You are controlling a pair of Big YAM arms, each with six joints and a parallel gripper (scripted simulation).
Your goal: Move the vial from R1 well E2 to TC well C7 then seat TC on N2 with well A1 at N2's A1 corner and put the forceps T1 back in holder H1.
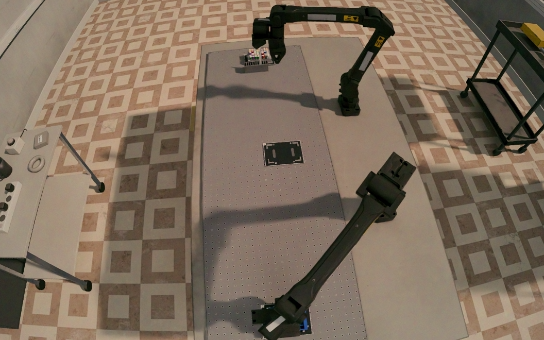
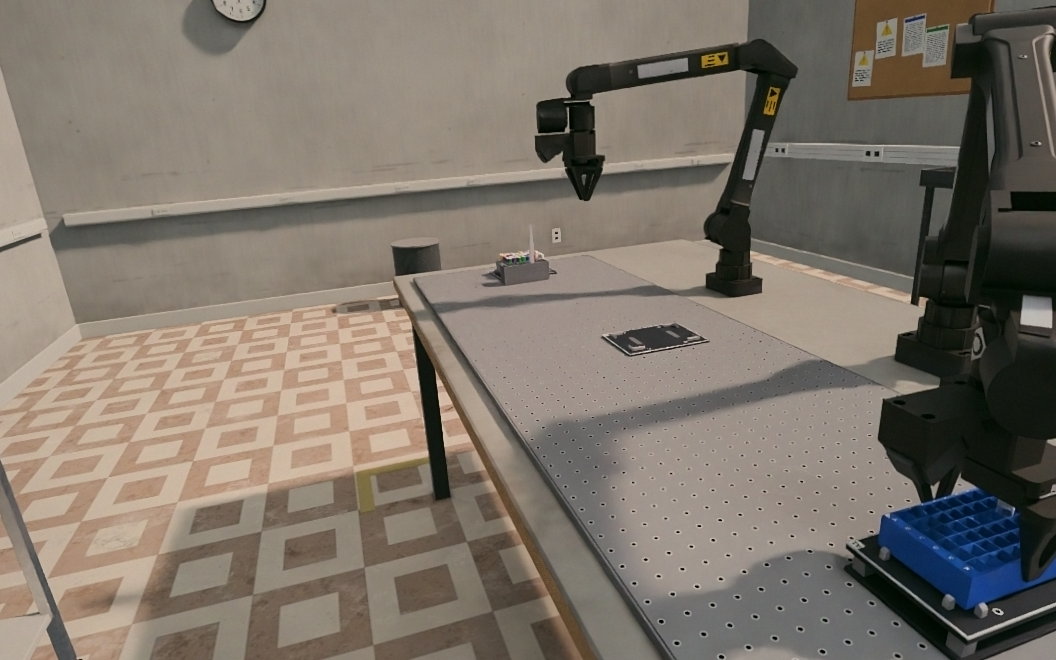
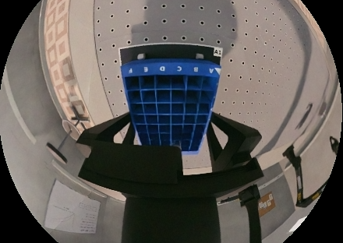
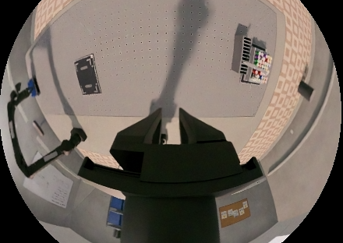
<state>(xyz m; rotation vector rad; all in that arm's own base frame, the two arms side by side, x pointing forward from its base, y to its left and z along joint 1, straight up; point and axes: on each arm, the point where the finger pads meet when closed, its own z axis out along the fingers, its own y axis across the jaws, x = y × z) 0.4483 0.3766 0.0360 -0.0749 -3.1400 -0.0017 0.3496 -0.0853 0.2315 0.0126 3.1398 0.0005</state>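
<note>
Looks nearly done: seemingly seated on the raised nest (image 1: pixel 309 330) (image 2: pixel 999 629) (image 3: pixel 130 55) (image 4: pixel 37 88), near right, with the blue carrier (image 1: pixel 304 324) (image 2: pixel 930 563) (image 3: pixel 171 69) (image 4: pixel 31 84) pinched in the left gripper (image 1: pixel 280 322) (image 2: pixel 983 532) (image 3: pixel 170 113) (image 4: pixel 32 88); right gripper (image 1: pixel 279 61) (image 2: pixel 585 198) (image 4: pixel 171 110) slightly spread, unladen. Left: release; can't confirm loading.

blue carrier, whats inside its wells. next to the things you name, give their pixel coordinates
Most wells of the blue carrier (image 2: pixel 938 565) (image 3: pixel 170 71) look empty; a small pale piece shows toward the far end, and the left gripper (image 3: pixel 170 113) hides some.
</note>
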